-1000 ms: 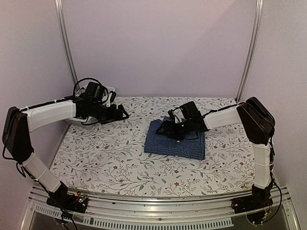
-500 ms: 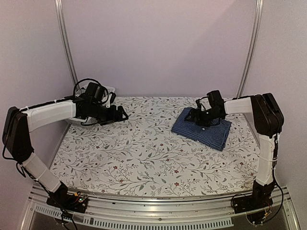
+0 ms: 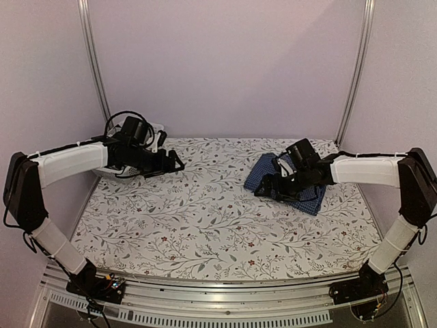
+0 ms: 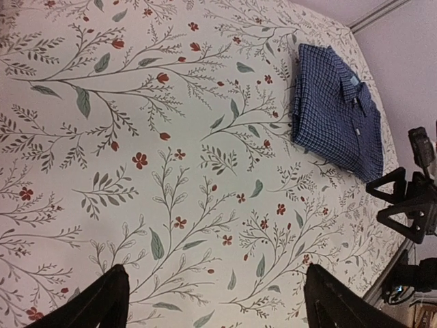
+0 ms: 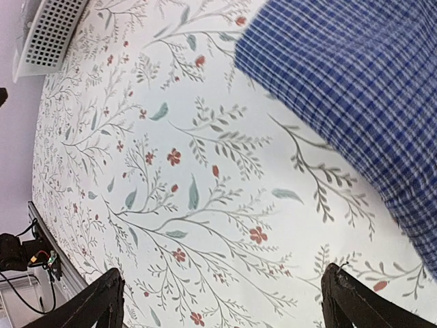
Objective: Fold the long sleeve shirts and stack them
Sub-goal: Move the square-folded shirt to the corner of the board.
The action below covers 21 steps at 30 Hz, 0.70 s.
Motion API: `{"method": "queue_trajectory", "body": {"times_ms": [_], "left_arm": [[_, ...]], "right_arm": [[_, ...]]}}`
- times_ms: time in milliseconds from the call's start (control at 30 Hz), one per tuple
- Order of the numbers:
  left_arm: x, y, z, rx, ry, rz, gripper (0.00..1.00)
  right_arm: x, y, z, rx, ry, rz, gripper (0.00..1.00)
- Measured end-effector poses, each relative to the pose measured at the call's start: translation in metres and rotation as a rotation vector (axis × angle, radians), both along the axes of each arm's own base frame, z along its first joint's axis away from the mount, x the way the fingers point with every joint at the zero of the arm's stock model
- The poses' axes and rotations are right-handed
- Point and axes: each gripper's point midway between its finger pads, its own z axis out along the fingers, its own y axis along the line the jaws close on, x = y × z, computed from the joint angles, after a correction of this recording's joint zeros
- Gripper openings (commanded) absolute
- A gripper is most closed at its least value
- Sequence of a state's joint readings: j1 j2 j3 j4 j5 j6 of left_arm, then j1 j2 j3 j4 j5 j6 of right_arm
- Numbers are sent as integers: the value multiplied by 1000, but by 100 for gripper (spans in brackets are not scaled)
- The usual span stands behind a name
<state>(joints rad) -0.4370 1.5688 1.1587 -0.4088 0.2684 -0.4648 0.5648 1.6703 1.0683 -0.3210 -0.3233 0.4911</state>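
Observation:
The dark blue checked shirt [image 3: 266, 169] lies folded at the back right of the flowered table; it also shows in the left wrist view [image 4: 334, 113] and in the right wrist view [image 5: 355, 89]. My right gripper [image 3: 265, 189] is open and empty, just off the shirt's near left edge, over bare tablecloth [image 5: 222, 307]. My left gripper [image 3: 177, 165] is open and empty, above the back left of the table [image 4: 218, 311]. No grey shirt is in view.
A white perforated basket [image 5: 51, 31] stands at the back left edge, behind the left arm [image 3: 102, 171]. The table [image 3: 205, 225] is covered with a flowered cloth. Metal frame posts stand at the back corners.
The right gripper moved the folded blue shirt from the table's middle to the back right, then let go and drew back off its left edge. The left arm has not moved.

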Motion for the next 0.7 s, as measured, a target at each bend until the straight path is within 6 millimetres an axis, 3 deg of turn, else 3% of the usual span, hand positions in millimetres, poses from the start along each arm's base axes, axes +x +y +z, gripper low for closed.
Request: {"method": "queue_trajectory", "body": {"times_ms": [167,300,700], "left_arm": [[-2,-4,1,-17,5,-18,89],[-3,-5,2,-26,7,-26,89],[-3,-6,3,-27,5,-26,88]], "right_arm": [[-31,-31,-39,-59,122,-94,99],[-34,-47,-54,-72,167,-150,99],[30,-101,-62,-32,140,-346,99]]}}
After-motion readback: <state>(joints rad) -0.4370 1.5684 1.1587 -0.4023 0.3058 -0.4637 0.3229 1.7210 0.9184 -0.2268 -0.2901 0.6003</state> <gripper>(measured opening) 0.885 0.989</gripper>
